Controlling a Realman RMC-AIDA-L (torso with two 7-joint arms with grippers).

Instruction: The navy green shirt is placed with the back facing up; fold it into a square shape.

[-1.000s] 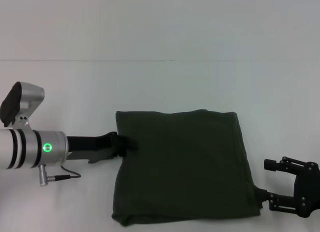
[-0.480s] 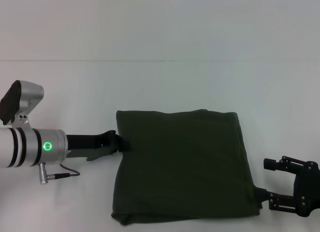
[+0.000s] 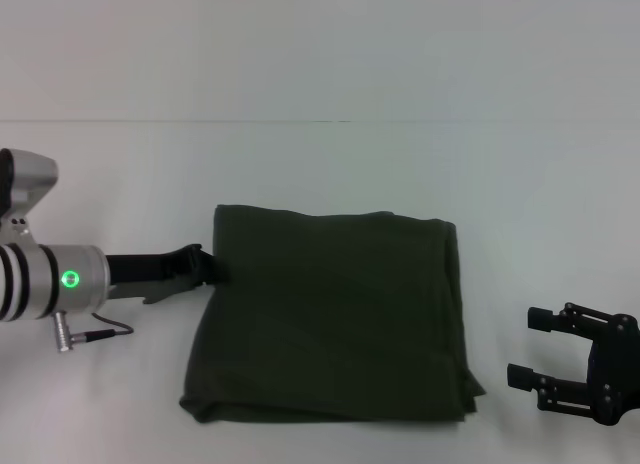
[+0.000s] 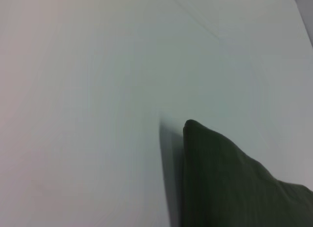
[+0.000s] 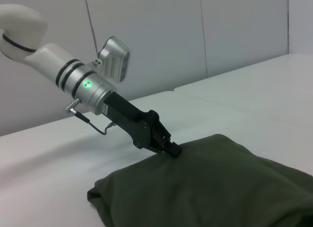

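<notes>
The navy green shirt [image 3: 330, 319] lies on the white table [image 3: 320, 164] folded into a rough square, plain side up, with layered edges showing along its near side and a small bulge of cloth at its near right corner. The left gripper [image 3: 208, 268] reaches in low from the shirt's left and sits at the shirt's left edge, close to the far left corner; in the right wrist view its black fingertips [image 5: 171, 149] are pressed together on the cloth, pinching that edge of the shirt [image 5: 210, 188] where the cloth rises slightly. The silver arm segment behind the left gripper carries a lit green ring, and a thin cable loops beneath it. The left wrist view shows only one rounded corner of the shirt [image 4: 230, 183] against the table surface. The right gripper [image 3: 535, 349] rests apart from the shirt, off its near right corner, with its two black fingers spread wide and nothing between them; bare table lies between it and the cloth. A seam line crosses the table beyond the shirt's far edge.
</notes>
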